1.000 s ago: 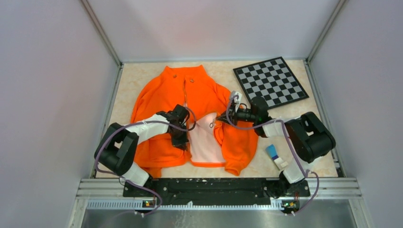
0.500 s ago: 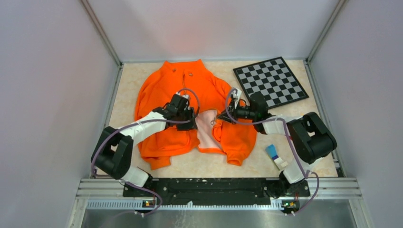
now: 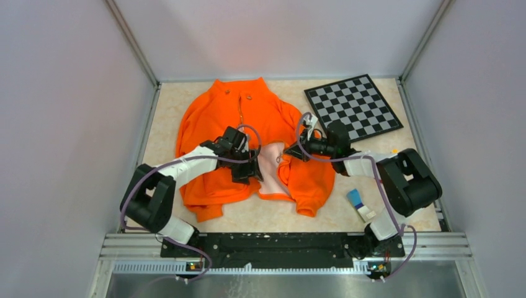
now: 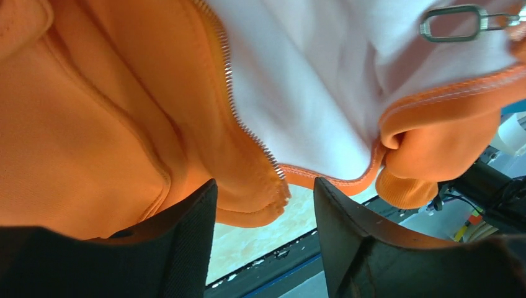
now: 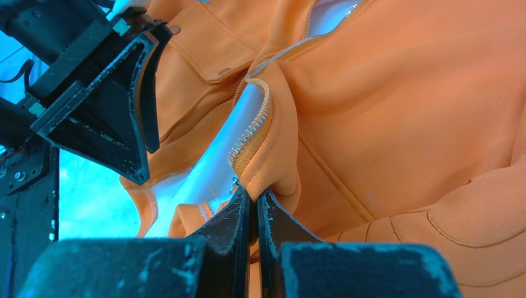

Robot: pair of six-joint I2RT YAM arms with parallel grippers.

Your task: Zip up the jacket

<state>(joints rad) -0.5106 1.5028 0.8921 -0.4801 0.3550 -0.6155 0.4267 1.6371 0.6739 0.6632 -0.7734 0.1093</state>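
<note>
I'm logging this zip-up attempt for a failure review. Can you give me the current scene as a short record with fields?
jacket: orange, on table, lower front unzipped, pale lining showing
left gripper: open, a zipper-edge corner between its fingers
right gripper: shut on the other zipper edge
zipper pull: metal ring lying on the lining, ungripped
also present: checkerboard, far right

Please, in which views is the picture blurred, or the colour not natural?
Top external: sharp and evenly lit, jacket strong orange. Left wrist: zipper teeth sharp, left gripper dark and soft. Right wrist: table glows an unnatural cyan, jacket looks paler, right gripper blurred.
</note>
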